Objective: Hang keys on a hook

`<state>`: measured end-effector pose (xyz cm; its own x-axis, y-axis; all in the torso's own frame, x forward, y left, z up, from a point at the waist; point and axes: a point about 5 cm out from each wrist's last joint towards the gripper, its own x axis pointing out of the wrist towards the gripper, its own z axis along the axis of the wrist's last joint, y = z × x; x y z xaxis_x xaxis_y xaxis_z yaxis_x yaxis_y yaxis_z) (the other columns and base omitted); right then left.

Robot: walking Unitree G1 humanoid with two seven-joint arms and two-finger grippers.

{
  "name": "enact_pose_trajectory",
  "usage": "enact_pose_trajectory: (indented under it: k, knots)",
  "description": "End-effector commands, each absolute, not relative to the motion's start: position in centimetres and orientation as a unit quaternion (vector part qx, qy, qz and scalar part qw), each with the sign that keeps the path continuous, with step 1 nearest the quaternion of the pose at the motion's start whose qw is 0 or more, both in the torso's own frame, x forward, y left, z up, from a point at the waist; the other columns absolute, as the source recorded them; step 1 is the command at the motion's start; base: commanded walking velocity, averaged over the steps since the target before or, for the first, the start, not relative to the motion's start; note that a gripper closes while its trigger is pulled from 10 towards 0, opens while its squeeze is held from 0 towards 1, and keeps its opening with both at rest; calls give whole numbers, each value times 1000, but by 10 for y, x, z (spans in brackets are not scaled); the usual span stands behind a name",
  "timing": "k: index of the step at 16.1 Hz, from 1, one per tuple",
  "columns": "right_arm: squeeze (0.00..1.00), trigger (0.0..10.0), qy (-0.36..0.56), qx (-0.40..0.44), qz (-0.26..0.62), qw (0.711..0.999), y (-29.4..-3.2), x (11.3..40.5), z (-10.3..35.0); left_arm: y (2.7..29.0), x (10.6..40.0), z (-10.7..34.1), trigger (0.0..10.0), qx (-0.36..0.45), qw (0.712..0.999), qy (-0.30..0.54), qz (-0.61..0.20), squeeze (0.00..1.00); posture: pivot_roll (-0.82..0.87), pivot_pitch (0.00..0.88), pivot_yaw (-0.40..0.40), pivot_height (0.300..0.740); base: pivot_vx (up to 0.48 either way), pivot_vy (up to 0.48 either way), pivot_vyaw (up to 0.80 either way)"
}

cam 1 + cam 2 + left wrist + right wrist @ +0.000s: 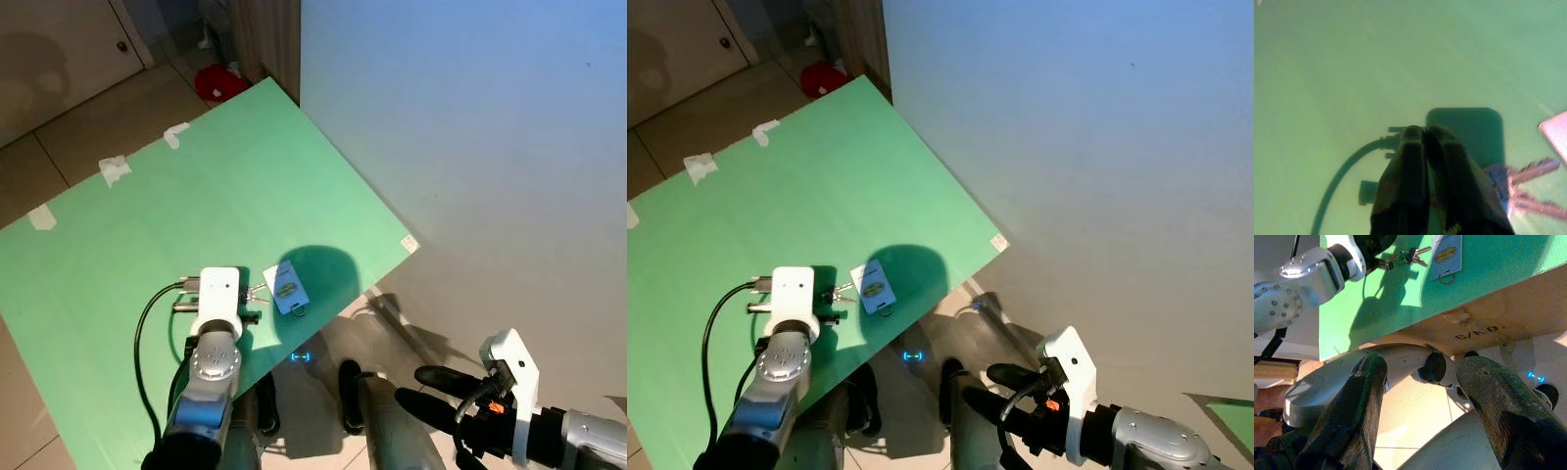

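Lower right of the frame, your right gripper [423, 387] hangs idle off the board with its fingers spread wide. Your left gripper [1425, 147] at lower centre has its fingers pressed together low on the green board [196, 196] — closed just beside the keys [1409, 256], not visibly on them. Keys and white hook plate lie flat near the board's near edge.

Board: a green board [225, 186] lay raised above the floor, white tape scraps along its far-left edge.
Keys: a bunch of keys [257, 292] and a pale hook plate lay near the board's near edge.
Left gripper: the left gripper [217, 305] sat just left of the keys.
Right gripper: the right gripper [428, 389] hung low at near right, fingers apart.
Wall: a pale wall [470, 147] stood right.
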<state>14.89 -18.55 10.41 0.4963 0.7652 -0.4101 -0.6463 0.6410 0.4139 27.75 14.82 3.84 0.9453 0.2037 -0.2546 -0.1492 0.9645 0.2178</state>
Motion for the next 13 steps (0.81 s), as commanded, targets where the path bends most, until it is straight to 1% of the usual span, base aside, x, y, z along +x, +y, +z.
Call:
enact_pose_trajectory:
  k: [1, 2, 5, 8, 9, 11, 13]
  knots:
    - [0, 10000, 296, 106, 410, 856, -187, 144, 105, 144, 272, 27, 10000, 94, 979, 166, 74, 1000, -366, 395, -42, 740, 0, 0, 0]
    - [0, 10000, 300, 109, 412, 854, -186, 142, 105, 136, 276, 26, 10000, 88, 979, 173, 56, 1000, -371, 392, -42, 740, 0, 0, 0]
    - [0, 10000, 303, 109, 408, 854, -186, 142, 103, 126, 277, 25, 10000, 93, 980, 172, 40, 1000, -373, 388, -39, 740, 0, 0, 0]
    - [0, 10000, 305, 111, 408, 853, -185, 142, 101, 114, 270, 20, 10000, 60, 980, 184, 39, 1000, -375, 385, -37, 740, 0, 0, 0]
    - [0, 10000, 305, 111, 408, 853, -184, 142, 101, 114, 267, 19, 10000, 61, 981, 180, 48, 1000, -379, 384, -39, 740, 0, 0, 0]
    - [0, 10000, 299, 110, 406, 857, -185, 143, 102, 117, 267, 25, 10000, 102, 984, 136, 52, 1000, -379, 383, -40, 740, 0, 0, 0]
    - [0, 10000, 292, 110, 405, 859, -185, 143, 103, 122, 262, 19, 10000, 103, 983, 136, 64, 1000, -380, 382, -42, 740, 0, 0, 0]
